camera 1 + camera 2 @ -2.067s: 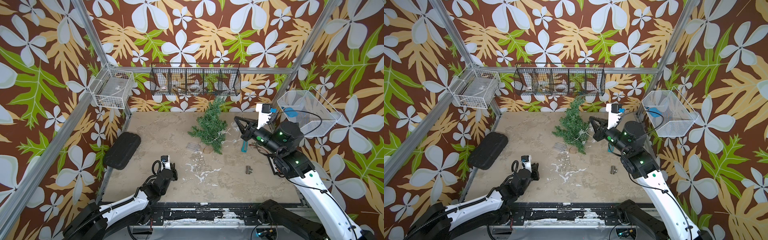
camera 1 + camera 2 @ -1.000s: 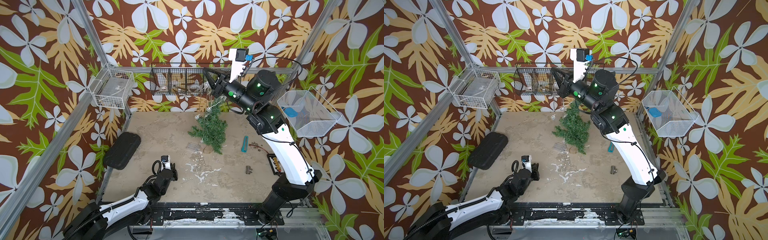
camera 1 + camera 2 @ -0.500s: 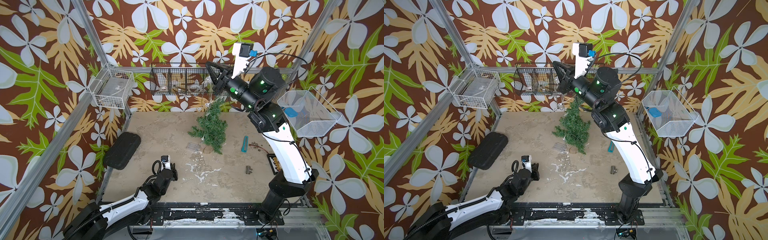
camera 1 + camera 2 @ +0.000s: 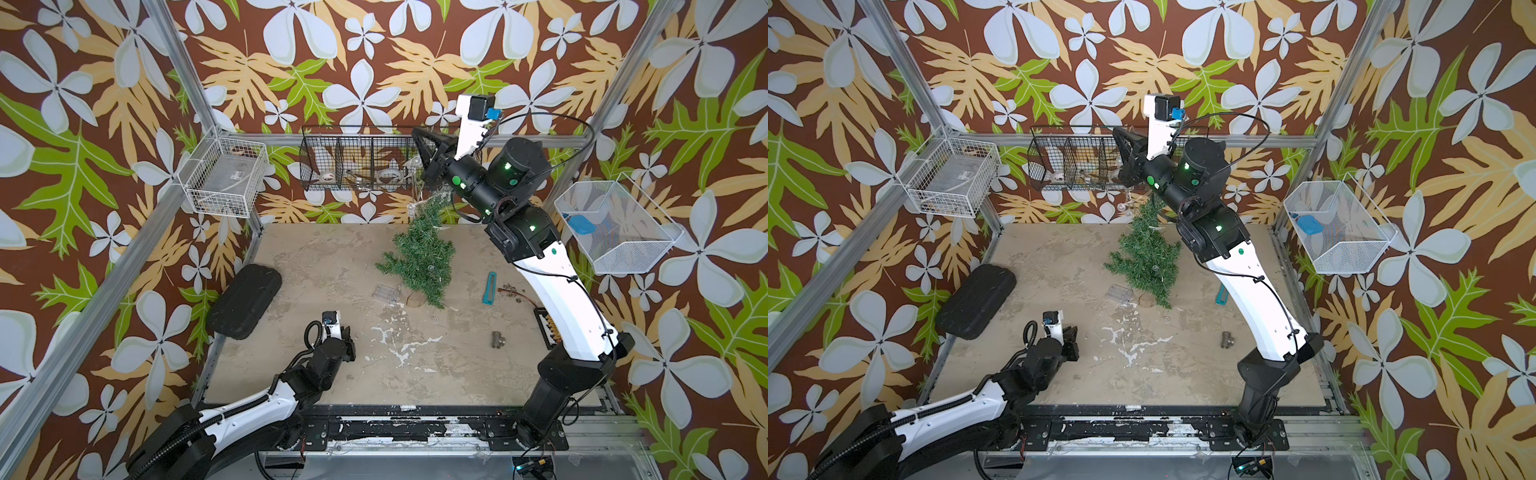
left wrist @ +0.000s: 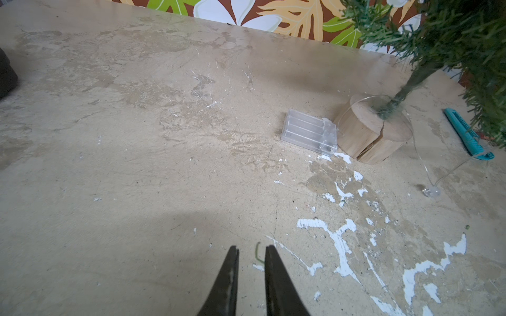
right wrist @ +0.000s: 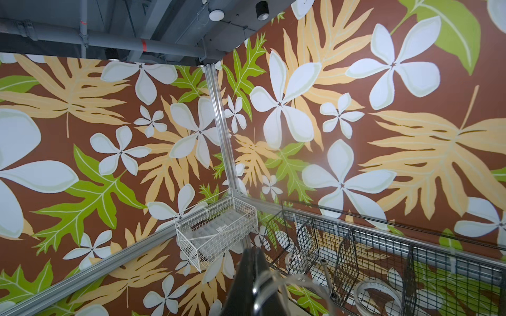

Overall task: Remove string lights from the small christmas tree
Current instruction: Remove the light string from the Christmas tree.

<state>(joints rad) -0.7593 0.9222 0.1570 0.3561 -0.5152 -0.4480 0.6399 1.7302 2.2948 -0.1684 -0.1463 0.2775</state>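
The small christmas tree [image 4: 419, 253] [image 4: 1146, 257] stands leaning on its tan wooden base [image 5: 369, 131] at the back middle of the table. My right gripper [image 4: 417, 133] [image 4: 1116, 129] is raised high in front of the black wire basket, shut on the string lights [image 6: 276, 279]. The pale strand hangs from it down to the tree tip [image 4: 417, 183]. The clear box [image 5: 310, 131] [image 4: 385, 292] lies against the base, and one bulb [image 5: 432, 191] rests on the table. My left gripper [image 5: 251, 249] [image 4: 347, 332] sits low near the front, its jaws a narrow gap apart with nothing held.
A black wire basket [image 4: 357, 158] hangs on the back wall, a white wire basket [image 4: 226, 178] at the left, a white mesh bin [image 4: 615, 224] at the right. A black pad [image 4: 245, 301], a teal tool [image 4: 490, 287] and a metal fitting [image 4: 497, 339] lie on the table.
My right gripper rose from beside the tree to high at the back with the strand, shifting a little left. The tree tip is pulled up. The left arm stayed still.
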